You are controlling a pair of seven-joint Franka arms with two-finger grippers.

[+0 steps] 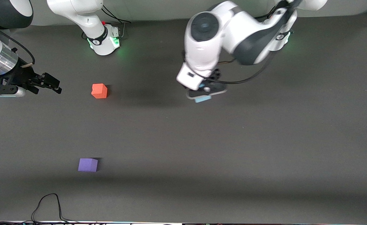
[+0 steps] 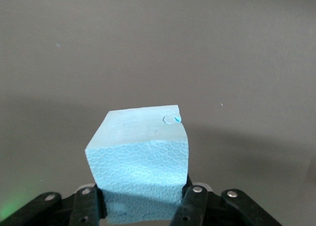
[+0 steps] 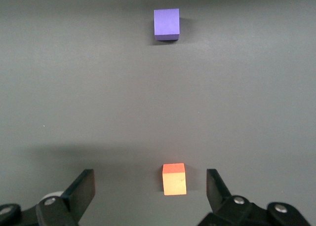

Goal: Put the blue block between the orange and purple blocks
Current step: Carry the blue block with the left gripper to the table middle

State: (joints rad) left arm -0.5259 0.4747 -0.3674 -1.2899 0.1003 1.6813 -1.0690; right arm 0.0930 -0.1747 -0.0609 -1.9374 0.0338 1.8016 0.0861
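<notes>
My left gripper [image 1: 206, 92] is shut on the blue block [image 1: 203, 98], holding it over the table's middle, toward the robots' bases. In the left wrist view the blue block [image 2: 140, 157] sits clamped between the two fingers of my left gripper [image 2: 143, 199]. The orange block [image 1: 99, 91] lies toward the right arm's end. The purple block [image 1: 88, 165] lies nearer to the front camera than the orange one. My right gripper [image 1: 53, 84] is open and empty, beside the orange block. The right wrist view shows my right gripper [image 3: 150, 186], the orange block [image 3: 174, 179] and the purple block [image 3: 166, 23].
The dark grey table mat [image 1: 233, 156] carries the orange and purple blocks. The right arm's base [image 1: 103, 37] stands at the back edge. A black cable [image 1: 48, 206] loops at the front edge near the purple block.
</notes>
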